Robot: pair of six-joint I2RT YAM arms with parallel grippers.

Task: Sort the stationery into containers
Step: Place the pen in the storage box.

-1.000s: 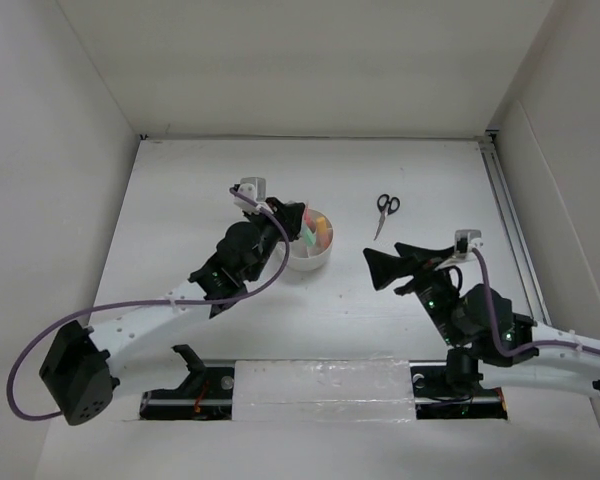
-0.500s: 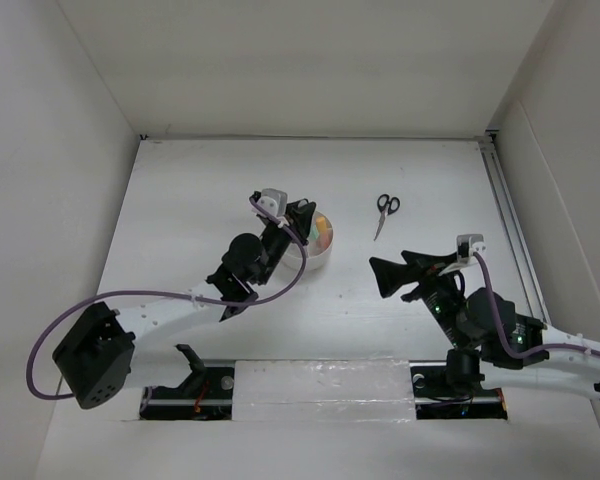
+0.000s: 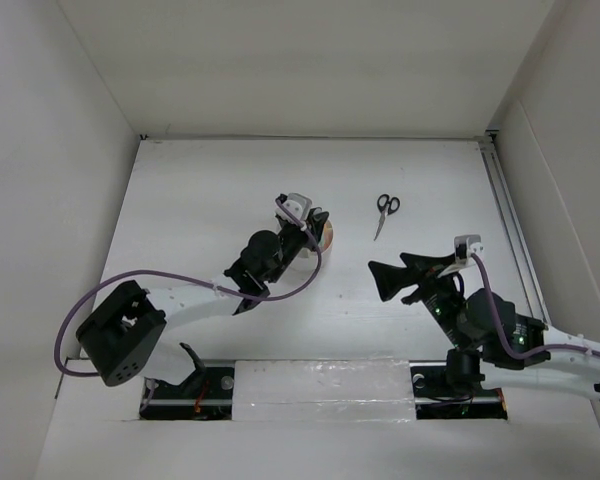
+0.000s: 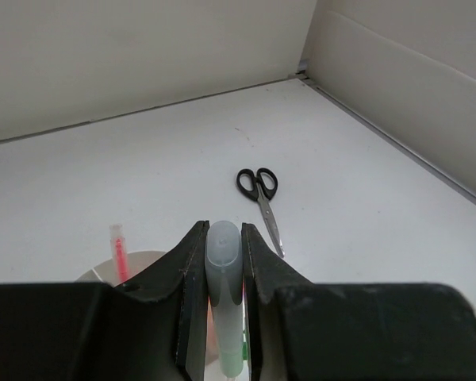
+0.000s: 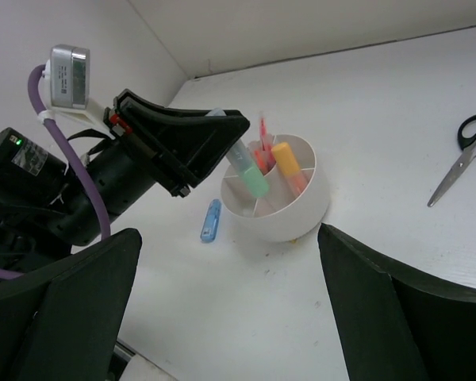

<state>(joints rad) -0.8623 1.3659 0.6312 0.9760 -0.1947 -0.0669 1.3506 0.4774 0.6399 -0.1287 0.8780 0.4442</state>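
My left gripper (image 4: 222,230) is shut on a green marker (image 5: 250,176) with a clear cap. It holds the marker tilted, lower end inside the rim of the round white organizer (image 5: 289,214). An orange marker (image 5: 288,163) and pink pens (image 5: 263,151) stand in the organizer's compartments. A short blue marker (image 5: 212,220) lies on the table just left of the organizer. Black-handled scissors (image 3: 384,213) lie apart to the right. My right gripper (image 3: 380,272) hovers open and empty, right of the organizer.
White walls enclose the table on the left, back and right, with a rail along the right edge (image 3: 505,215). The left arm's purple cable (image 3: 180,280) loops over the table. A small yellowish bit (image 5: 293,240) lies at the organizer's base.
The left arm swung right with the green marker and now covers most of the organizer from above. The right gripper shifted slightly and stayed open.
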